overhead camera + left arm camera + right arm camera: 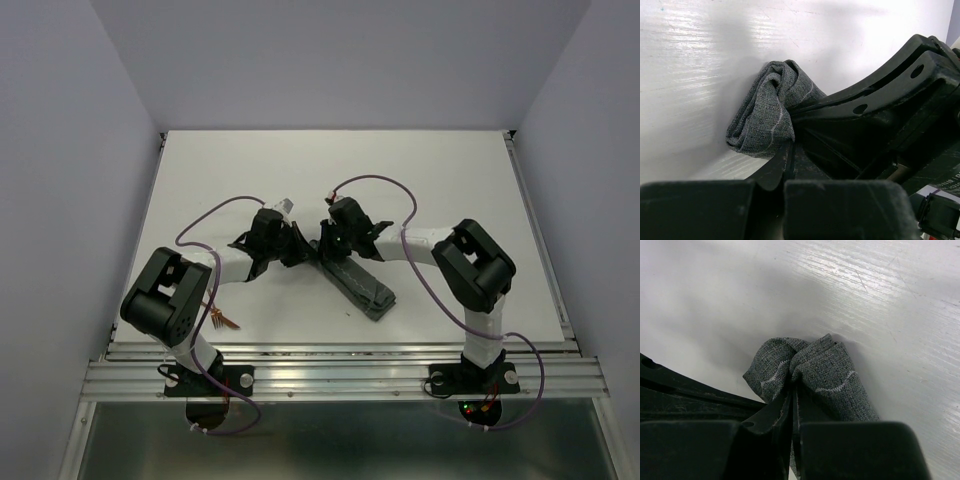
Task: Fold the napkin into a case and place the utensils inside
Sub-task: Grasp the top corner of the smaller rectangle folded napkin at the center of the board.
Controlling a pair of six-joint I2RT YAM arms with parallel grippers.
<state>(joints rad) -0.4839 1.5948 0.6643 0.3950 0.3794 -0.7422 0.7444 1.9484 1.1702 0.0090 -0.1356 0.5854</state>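
Note:
The napkin lies folded into a narrow grey-green strip running from the table's middle toward the near right. Both grippers meet at its far end. My left gripper is shut, with the bunched end of the napkin pinched at its tips. From the other side my right gripper is shut on the same end; the napkin puckers around its closed fingers. The copper-brown utensils lie near the table's front edge beside the left arm's base, partly hidden by the arm.
In the left wrist view the right gripper's black body fills the right side, very close. The left gripper's body crosses the right wrist view's lower left. Purple cables loop over both arms. A metal rail borders the near edge.

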